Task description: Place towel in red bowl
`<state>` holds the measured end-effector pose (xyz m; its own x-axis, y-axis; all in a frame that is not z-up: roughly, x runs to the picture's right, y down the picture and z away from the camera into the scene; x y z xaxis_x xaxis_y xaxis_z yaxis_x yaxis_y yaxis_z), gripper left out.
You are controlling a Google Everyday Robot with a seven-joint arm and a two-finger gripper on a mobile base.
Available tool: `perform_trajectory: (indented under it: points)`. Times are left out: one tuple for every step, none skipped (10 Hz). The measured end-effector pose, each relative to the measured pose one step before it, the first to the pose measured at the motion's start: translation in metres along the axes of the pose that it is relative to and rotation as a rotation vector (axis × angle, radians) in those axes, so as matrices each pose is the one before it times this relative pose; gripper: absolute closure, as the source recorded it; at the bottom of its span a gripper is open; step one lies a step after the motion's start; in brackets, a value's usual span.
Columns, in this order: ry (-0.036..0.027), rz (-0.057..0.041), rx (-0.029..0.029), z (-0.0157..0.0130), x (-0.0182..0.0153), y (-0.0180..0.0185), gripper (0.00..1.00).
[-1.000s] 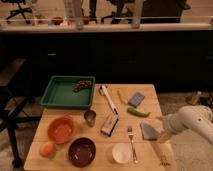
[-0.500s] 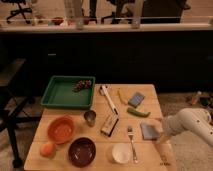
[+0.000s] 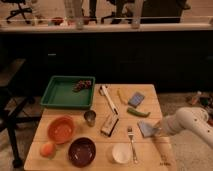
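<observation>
The towel (image 3: 145, 128), a small pale grey-blue folded cloth, lies on the wooden table (image 3: 75, 167) near its right edge. My gripper (image 3: 156, 129) comes in from the right on a white arm and sits at the towel's right edge, touching or overlapping it. Far to the left on the same table sits the red bowl (image 3: 62, 129), orange-red, round and empty.
A dark maroon bowl (image 3: 82, 151), a white bowl (image 3: 120, 153) and a fork (image 3: 131, 142) lie along the front. A metal cup (image 3: 90, 117), a flat packet (image 3: 109, 125), a blue block (image 3: 135, 99) and a green tray (image 3: 67, 92) lie further back. An orange fruit (image 3: 47, 149) is at the front left.
The gripper has edged slightly further onto the towel's right edge. The towel has shifted slightly and creased; the other objects have stayed where they were.
</observation>
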<state>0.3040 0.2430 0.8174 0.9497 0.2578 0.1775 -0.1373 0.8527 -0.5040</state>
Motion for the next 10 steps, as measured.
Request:
perform_trajectory:
  points:
    - [0.00232,-0.01359,-0.00763,0.00189,-0.00111,0.00071,0.89]
    - [0.00007,-0.00515,-0.00284,0.00049,-0.00051,0.00062,0.98]
    - [0.00125,-0.00412,-0.00171,0.0003,-0.00065,0.00043,1.0]
    - [0.00433,-0.007,0.00222,-0.00134,-0.00128,-0.00001,1.0]
    - [0.00591,-0.00626,0.00686,-0.00497,-0.00207,-0.0001,1.0]
    - [0.00929,0.00066,0.00404,-0.00573,-0.00121,0.00012,1.0]
    - [0.02128,0.00582,0.00355,-0.00923,-0.00081,-0.00001,1.0]
    - [0.01211,0.00292,0.00391,-0.00811,-0.00297,-0.00181,1.0]
    - [0.00614,0.00299,0.00517,-0.00808,-0.00082,-0.00114,1.0]
    - [0.00527,0.00406,0.00834,-0.00734,0.00003,-0.00079,1.0]
